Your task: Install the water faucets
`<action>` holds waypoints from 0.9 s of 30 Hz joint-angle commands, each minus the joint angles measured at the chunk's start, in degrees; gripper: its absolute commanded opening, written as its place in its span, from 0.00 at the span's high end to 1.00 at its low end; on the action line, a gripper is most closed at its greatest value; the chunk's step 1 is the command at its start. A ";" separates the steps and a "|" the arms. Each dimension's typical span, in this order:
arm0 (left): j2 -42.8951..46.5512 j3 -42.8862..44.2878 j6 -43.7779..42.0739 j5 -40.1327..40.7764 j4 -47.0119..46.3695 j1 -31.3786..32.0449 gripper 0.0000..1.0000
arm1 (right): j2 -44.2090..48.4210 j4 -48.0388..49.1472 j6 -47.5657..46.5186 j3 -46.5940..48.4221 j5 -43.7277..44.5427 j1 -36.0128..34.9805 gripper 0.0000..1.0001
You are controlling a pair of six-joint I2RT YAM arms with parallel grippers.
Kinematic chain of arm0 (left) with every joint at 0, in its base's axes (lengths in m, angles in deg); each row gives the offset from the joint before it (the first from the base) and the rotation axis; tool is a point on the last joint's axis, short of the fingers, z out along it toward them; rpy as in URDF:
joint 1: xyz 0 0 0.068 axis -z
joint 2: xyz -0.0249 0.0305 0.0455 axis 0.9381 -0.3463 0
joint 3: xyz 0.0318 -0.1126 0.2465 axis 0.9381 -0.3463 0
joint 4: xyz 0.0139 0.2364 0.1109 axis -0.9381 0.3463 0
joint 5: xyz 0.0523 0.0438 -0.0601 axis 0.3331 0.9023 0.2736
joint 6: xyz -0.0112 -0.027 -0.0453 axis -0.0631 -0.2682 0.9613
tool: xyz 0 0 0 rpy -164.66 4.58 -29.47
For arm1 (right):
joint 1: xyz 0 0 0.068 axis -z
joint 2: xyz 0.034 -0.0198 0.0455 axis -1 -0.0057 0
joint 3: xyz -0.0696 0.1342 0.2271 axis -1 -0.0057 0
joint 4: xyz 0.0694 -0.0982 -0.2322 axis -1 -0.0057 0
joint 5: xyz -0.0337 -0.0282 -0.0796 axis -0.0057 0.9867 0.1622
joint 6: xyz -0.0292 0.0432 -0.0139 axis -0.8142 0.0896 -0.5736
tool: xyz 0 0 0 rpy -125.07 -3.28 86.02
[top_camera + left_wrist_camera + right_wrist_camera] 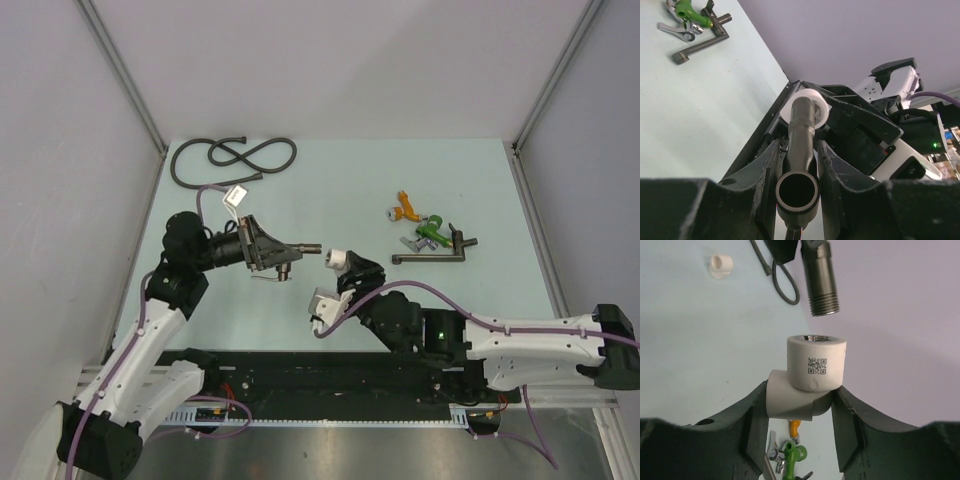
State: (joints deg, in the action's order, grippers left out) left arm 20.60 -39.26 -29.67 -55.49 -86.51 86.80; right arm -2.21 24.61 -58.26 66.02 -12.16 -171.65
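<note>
My left gripper is shut on a short dark water faucet and holds it level above the table, threaded end to the right. In the left wrist view this faucet lies clamped between the fingers. My right gripper is shut on a white elbow pipe fitting. The right wrist view shows the fitting with its threaded mouth facing the faucet's threaded tip, a small gap between them. A second faucet with a long thin pipe lies on the table at the right.
Green and orange taps lie beside the long faucet. A coiled black hose sits at the back left, with a loose white fitting near it. Grey walls enclose the table on three sides.
</note>
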 commanded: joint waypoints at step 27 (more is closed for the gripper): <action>5.07 -0.23 12.25 2.23 -3.35 0.43 1.00 | 2.15 -14.28 -15.42 11.36 -10.92 3.05 1.00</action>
State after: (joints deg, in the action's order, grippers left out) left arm 24.67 -38.97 -20.21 -54.53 -87.15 86.77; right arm 0.41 9.99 -72.23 73.78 -21.62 -169.18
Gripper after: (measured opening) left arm 0.365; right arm 0.513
